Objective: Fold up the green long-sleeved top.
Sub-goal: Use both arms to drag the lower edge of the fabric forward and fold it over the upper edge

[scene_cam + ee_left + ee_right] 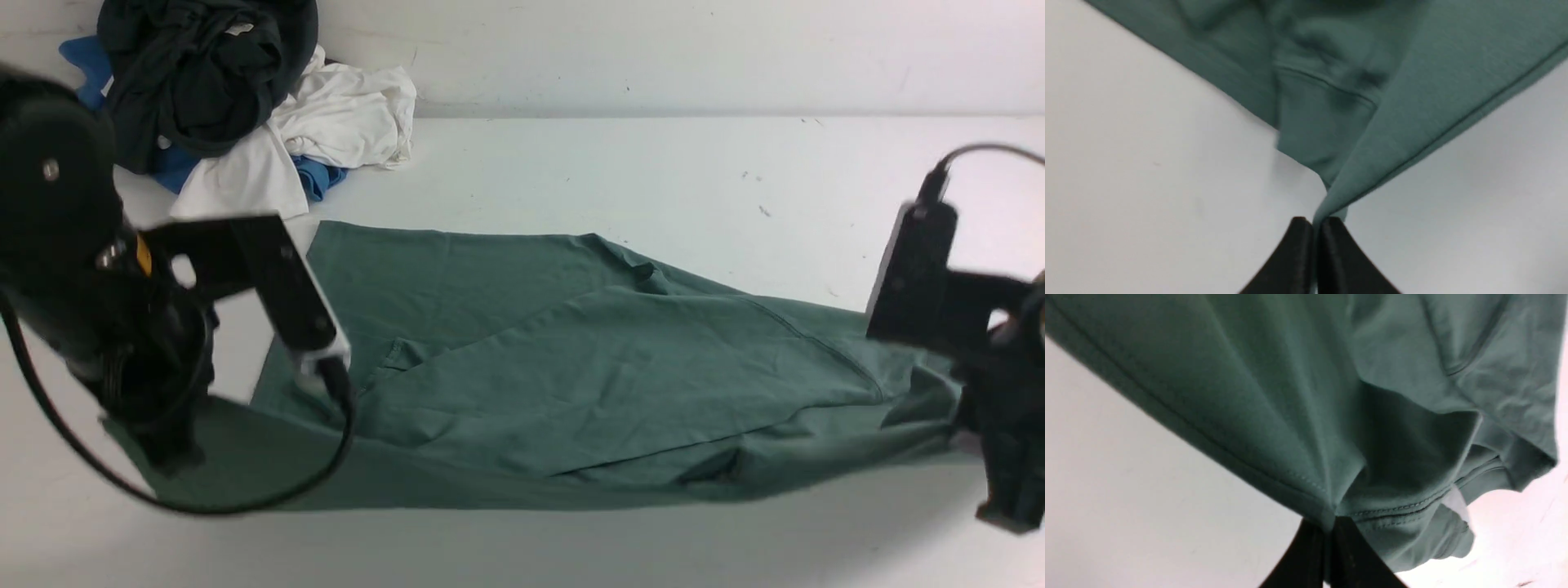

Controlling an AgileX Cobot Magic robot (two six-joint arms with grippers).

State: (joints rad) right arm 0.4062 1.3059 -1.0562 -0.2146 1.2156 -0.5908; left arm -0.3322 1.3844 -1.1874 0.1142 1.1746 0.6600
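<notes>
The green long-sleeved top lies stretched across the white table, with folded layers and a sleeve on its upper side. My left gripper is at its near left corner. In the left wrist view that gripper is shut on a thin pinch of the top's hemmed edge, which is pulled up off the table. My right gripper is at the top's right end. In the right wrist view it is shut on the stitched edge of the bunched cloth, near a small white label.
A pile of other clothes sits at the back left against the wall: a dark blackish garment, a white one and a blue one. The left arm's cable loops over the top's near left part.
</notes>
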